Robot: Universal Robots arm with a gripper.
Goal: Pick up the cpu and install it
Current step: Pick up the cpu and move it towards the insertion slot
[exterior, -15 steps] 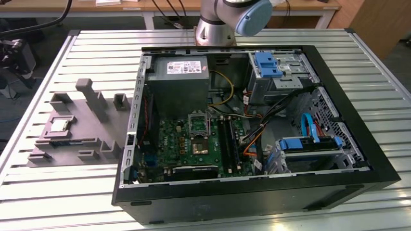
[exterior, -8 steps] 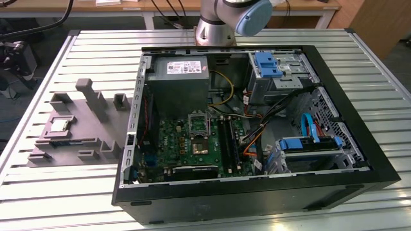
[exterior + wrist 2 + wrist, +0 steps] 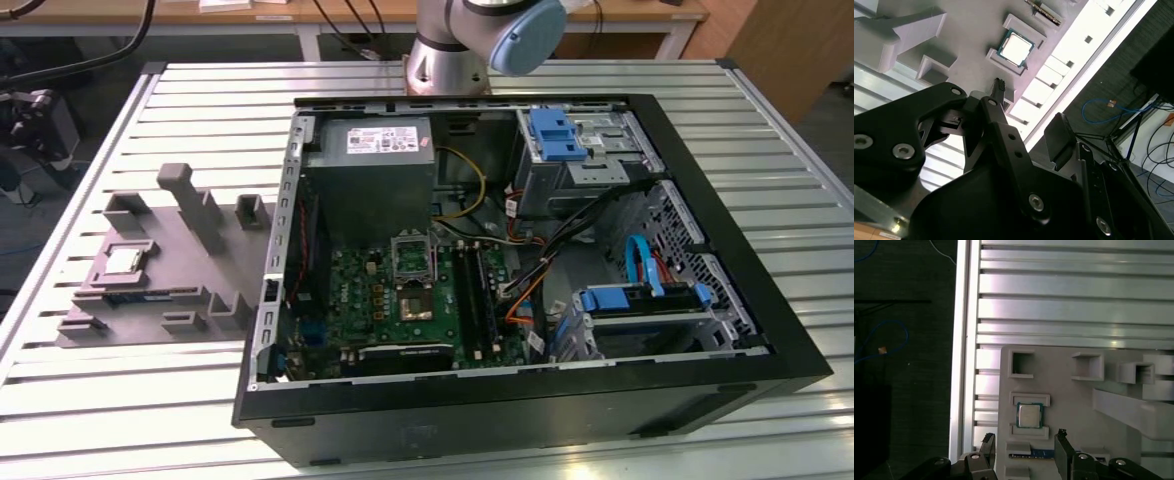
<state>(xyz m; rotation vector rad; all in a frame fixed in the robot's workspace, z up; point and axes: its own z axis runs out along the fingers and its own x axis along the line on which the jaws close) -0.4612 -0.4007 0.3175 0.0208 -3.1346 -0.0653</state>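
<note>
Gripper (image 3: 1024,436) spread wide and empty, above the cpu (image 3: 1029,415) seated in the grey fixture (image 3: 187,272) at the exterior view's left.

On the desk (image 3: 120,400) the case (image 3: 467,420) lies open-side up, on the exterior view's right. The tray (image 3: 167,235) sits just beside it, on that view's left. The cpu (image 3: 124,261) rests in a tray pocket. The socket (image 3: 416,303) sits inside the case. The end effector (image 3: 1024,437) hangs over the tray, fingers spread, near the cpu but apart from it.
</note>
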